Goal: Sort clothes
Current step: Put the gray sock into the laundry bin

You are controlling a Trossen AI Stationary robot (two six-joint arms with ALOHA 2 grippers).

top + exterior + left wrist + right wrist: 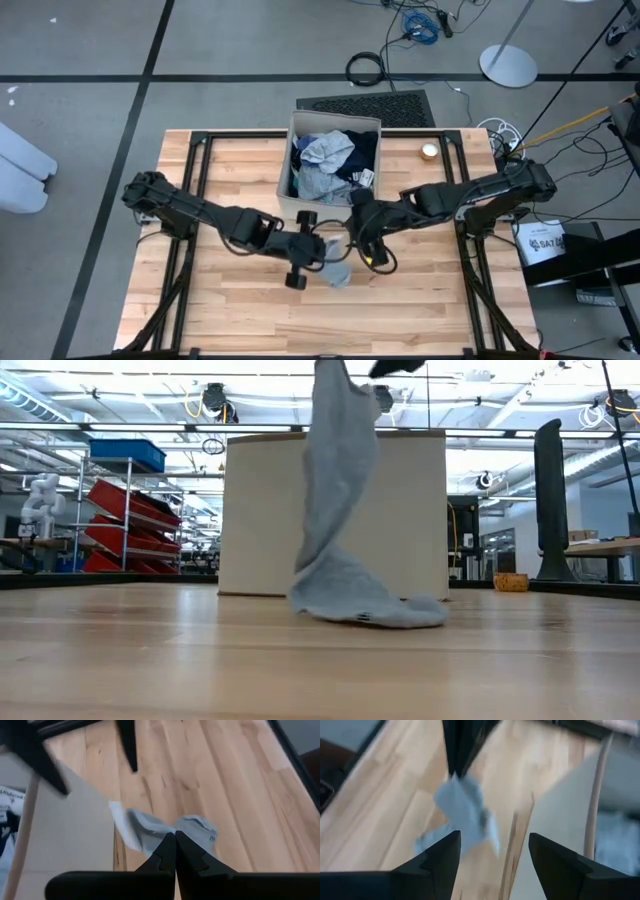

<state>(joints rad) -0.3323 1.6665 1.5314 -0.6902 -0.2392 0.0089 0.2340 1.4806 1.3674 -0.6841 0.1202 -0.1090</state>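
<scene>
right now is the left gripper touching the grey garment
Touching. In the left wrist view the left gripper is shut on the grey garment, pinching its fabric. The low view shows it hanging from above, its lower end resting on the table.

Bright overhead light (wrist views blurred).

This is a robotics lab or industrial workshop. Behind the wooden tabletop (320, 660) the low view shows an open hall with ceiling beams and strip lights, metal shelving (125, 520) carrying red and blue bins, and a small white robot (38, 500) on a bench. From above, loose cables (420, 25) and a round stand base (508, 66) lie on grey floor marked with dark tape lines.
</scene>
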